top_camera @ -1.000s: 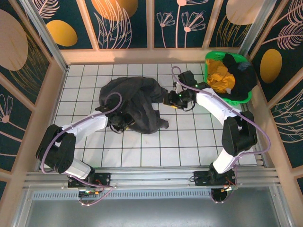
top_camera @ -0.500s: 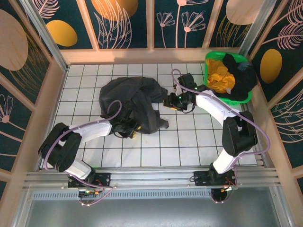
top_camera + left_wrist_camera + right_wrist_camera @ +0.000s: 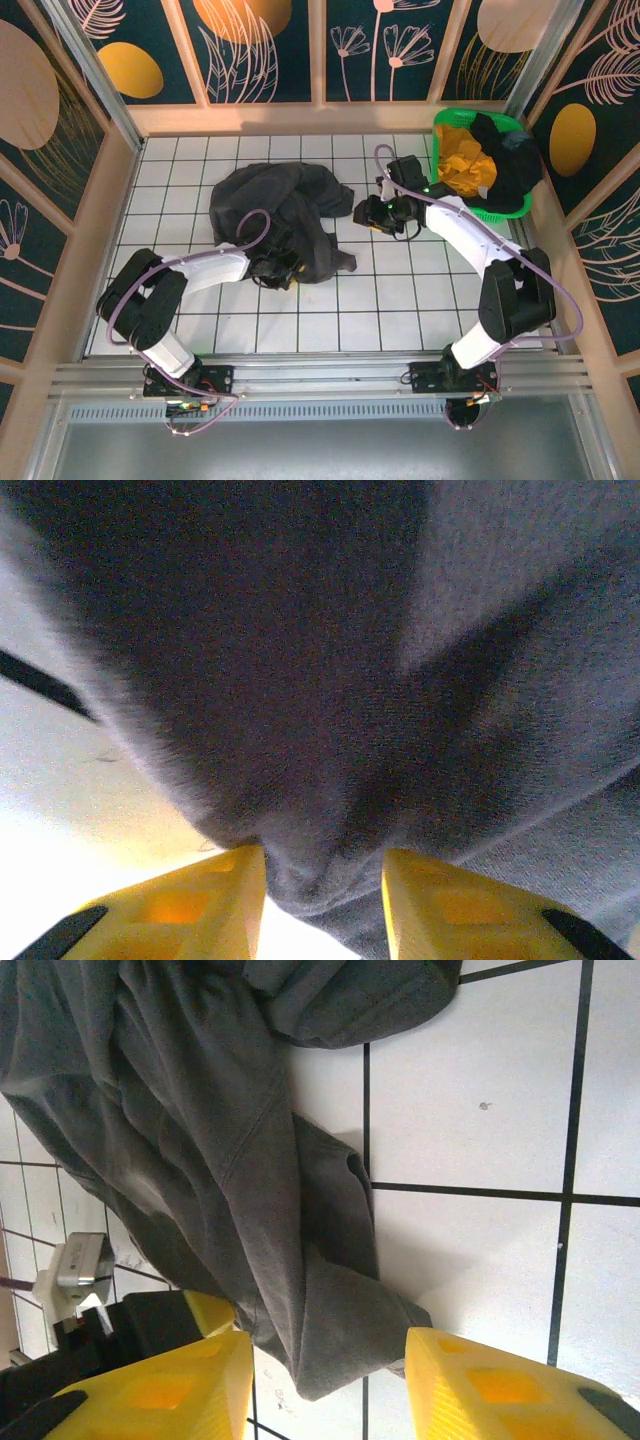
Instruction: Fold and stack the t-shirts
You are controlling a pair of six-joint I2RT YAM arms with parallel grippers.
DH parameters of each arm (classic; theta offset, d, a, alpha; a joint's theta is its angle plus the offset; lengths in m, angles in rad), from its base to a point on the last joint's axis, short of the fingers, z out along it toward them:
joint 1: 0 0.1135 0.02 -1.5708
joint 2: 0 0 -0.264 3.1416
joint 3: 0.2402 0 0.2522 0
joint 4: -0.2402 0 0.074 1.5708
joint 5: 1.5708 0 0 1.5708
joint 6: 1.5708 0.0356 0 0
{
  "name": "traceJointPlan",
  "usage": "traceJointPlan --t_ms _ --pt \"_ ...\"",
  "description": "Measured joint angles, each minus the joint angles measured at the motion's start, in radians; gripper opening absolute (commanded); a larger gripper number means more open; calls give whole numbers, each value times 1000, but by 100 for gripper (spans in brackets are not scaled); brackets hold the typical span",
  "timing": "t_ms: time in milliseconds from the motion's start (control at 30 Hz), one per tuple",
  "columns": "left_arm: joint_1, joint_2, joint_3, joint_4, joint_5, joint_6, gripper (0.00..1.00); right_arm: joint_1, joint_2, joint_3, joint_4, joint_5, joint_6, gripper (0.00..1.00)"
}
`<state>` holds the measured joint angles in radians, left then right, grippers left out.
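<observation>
A charcoal t-shirt (image 3: 280,205) lies crumpled on the white tiled floor, left of centre. My left gripper (image 3: 283,270) is pushed into its near edge. In the left wrist view a fold of the grey cloth (image 3: 330,680) bulges between the yellow fingers of this gripper (image 3: 325,855), which stand apart, open. My right gripper (image 3: 365,213) hovers open just right of the shirt. Its wrist view shows the shirt's lower corner (image 3: 340,1350) below the gap of this gripper (image 3: 330,1345). A mustard-yellow tee (image 3: 465,160) and a black one (image 3: 505,160) lie bunched in the basket.
The green mesh basket (image 3: 505,212) sits in the far right corner against the wooden wall. Wooden rails frame the tiled floor on the left, right and far sides. In the right wrist view the left arm's yellow finger (image 3: 208,1310) and black body show at the shirt's edge.
My left gripper has slid right along the shirt's near edge and into the cloth. My right gripper has drifted slightly right, away from the shirt.
</observation>
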<state>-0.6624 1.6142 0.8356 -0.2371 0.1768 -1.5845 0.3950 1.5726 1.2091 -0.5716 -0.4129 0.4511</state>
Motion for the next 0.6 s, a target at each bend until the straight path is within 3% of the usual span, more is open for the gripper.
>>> traceJointPlan --t_ms 200,367,500,600 --pt "0 -98 -6 -82 -46 -15 37 36 -2 -15 16 -6 -34 48" --pt "0 -195 -96 -85 -74 -71 36 242 57 10 48 13 -158 52" --pt "0 -235 -147 -89 -89 -107 35 377 196 50 46 130 -197 54" --pt "0 -237 -150 -78 -89 -115 35 385 286 66 40 225 -201 52"
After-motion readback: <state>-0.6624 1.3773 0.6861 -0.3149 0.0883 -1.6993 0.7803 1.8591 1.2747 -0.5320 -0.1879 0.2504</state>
